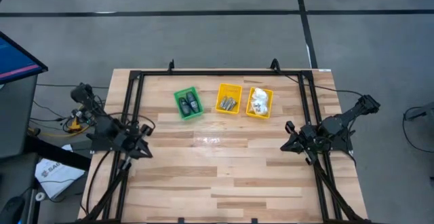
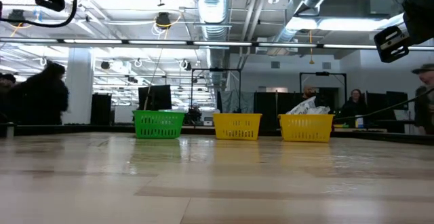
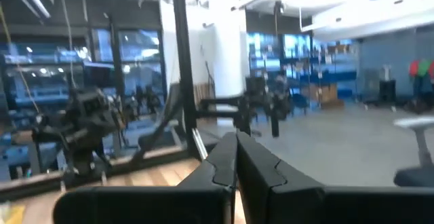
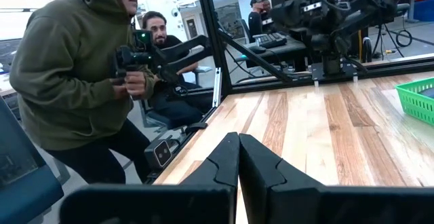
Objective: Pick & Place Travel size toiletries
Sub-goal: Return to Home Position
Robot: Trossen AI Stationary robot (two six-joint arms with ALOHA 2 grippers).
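Wooden table [image 1: 224, 176] with a black frame around its edge. Three small bins stand in a row toward the far edge, each just beside the next but not touching. Green bin [image 2: 159, 125]: two dark grey deodorants [image 1: 188, 103] lie side by side inside it. Middle yellow bin [image 2: 238, 127]: silver metal pieces [image 1: 228, 103] in a loose heap on its floor; how many, I cannot tell. Right-hand yellow bin [image 2: 306, 128]: white packets [image 1: 258, 102] crumpled together, their tops poking above the rim in the low view. No toiletries lie on the bare boards. Left arm is folded at the table's left edge, well apart from the bins. Left claw [image 3: 236, 139] is raised off the boards, its fingers pressed together with nothing between them, and it points across the table past the other arm. Right arm is folded at the right edge, also well apart from the bins. Right claw [image 4: 239, 139] has its fingers pressed together too, empty, above bare wood. A corner of the green bin shows at the edge of its wrist view. Beyond the table's side, a person in an olive hooded top [image 4: 68, 81] stands holding a dark device in both hands. A second person sits behind.
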